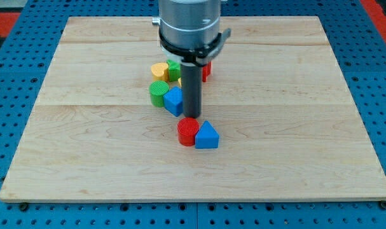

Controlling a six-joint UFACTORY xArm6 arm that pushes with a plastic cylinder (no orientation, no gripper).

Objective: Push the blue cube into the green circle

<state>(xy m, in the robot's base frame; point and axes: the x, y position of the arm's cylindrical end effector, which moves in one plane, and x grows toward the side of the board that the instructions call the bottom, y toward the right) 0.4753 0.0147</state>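
Observation:
The blue cube (174, 100) sits near the board's middle, touching the green circle (158, 92), a round green block on its left. My tip (192, 116) is at the lower end of the dark rod, right beside the blue cube's right side and just above the red round block (187, 131). The rod hides part of the blocks behind it.
A blue triangular block (206, 135) touches the red round block on its right. A yellow heart-shaped block (159, 70) and a second green block (173, 69) lie above the green circle. A red block (206, 71) peeks out right of the rod. The wooden board (294, 127) lies on blue pegboard.

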